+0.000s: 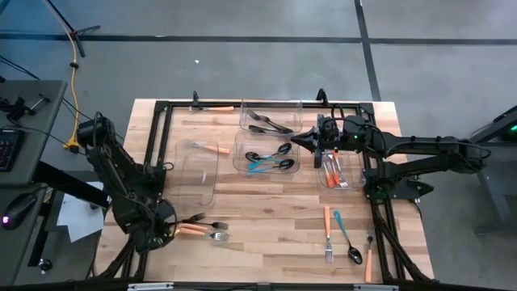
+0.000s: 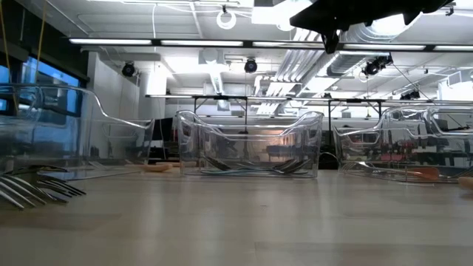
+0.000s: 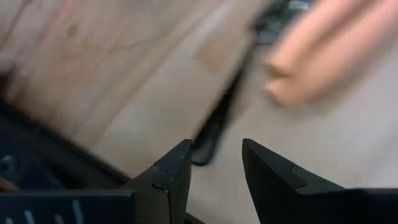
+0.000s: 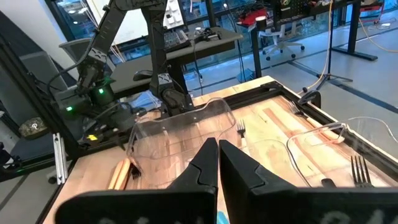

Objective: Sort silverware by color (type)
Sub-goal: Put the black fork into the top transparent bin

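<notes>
The left gripper [image 3: 214, 165] sits low at the table's near-left corner with its fingers parted by a narrow gap, nothing between them. Just past the tips, the left wrist view shows a thin black utensil [image 3: 217, 118] lying on the wood and a blurred orange handle [image 3: 323, 53] beside it. From above these resolve into a small cluster of forks [image 1: 203, 227] with orange handles, next to the gripper.

The right gripper [image 4: 217, 165] hangs above the bins at the table's right, its fingers pressed together and empty; the low view catches only a dark silhouette of it overhead.

Sorted pieces lie in clear bins: black forks [image 1: 269, 123] in the far bin, black and teal spoons [image 1: 271, 158] in the middle bin, orange-handled forks [image 1: 333, 171] in the right bin, one orange-handled fork [image 1: 212, 148] in the left bin. Loose pieces [image 1: 343, 234] remain on the near-right tabletop. The low view shows fork tines [image 2: 37, 188] at its left edge, handles cut off.
</notes>
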You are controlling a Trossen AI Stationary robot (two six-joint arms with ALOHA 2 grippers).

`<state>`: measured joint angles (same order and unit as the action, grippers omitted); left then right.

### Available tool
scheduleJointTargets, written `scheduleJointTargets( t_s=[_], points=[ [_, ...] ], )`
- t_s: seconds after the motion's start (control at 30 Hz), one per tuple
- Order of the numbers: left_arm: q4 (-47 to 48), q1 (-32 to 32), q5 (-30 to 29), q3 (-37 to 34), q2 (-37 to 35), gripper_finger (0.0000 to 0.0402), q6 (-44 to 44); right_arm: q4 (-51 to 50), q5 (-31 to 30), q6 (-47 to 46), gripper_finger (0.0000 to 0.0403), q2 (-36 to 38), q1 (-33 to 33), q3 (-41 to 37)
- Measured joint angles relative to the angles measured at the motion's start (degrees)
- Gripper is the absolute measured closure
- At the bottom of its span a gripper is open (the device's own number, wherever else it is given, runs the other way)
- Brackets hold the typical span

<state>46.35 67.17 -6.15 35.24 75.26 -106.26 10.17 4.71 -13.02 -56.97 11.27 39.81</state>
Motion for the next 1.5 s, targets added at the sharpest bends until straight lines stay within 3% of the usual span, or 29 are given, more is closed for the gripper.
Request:
scheduleJointTargets(
  t_s=[0.77,1.23,1.5],
  points=[
    [-8.75,-0.84,-2.93,-5.50,-1.23,0.0271,15.07,-0.07,0.00,-0.55,0.0403,0.00,0.00,0.00],
    [-9.67,-0.87,-2.05,-5.59,-6.46,0.0271,14.82,-0.10,0.00,-0.48,0.0403,0.00,0.00,0.00],
    [-8.95,-0.41,-1.97,-5.50,-9.68,0.0271,8.57,-0.21,0.00,-0.46,0.0403,0.00,0.00,0.00]
  ],
)
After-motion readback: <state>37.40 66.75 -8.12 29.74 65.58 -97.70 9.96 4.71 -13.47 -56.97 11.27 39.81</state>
